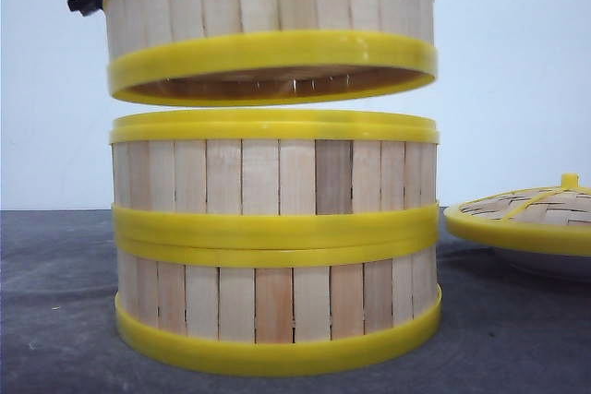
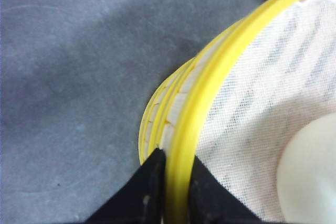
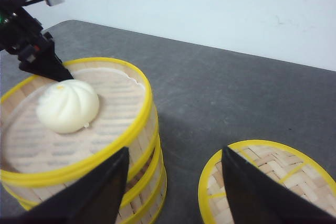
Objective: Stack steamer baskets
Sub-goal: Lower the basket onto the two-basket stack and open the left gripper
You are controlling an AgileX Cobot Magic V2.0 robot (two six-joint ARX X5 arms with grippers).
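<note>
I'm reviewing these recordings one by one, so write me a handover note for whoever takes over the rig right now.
Left end effector: shut on the rim of the top round pale-slat steamer basket with yellow rims, which holds a white bun and hangs just above the stack.
Right end effector: open, empty, above the table beside the woven yellow-rimmed lid.
Done: two matching baskets stacked.
Left: lower the third onto them and release.

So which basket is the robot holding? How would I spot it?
Find the tall yellow-rimmed stack of two steamer baskets on the grey table. Just above it hangs a third basket, its rim pinched by the left gripper. Only this one floats with a gap beneath, and it holds a white bun.
</note>
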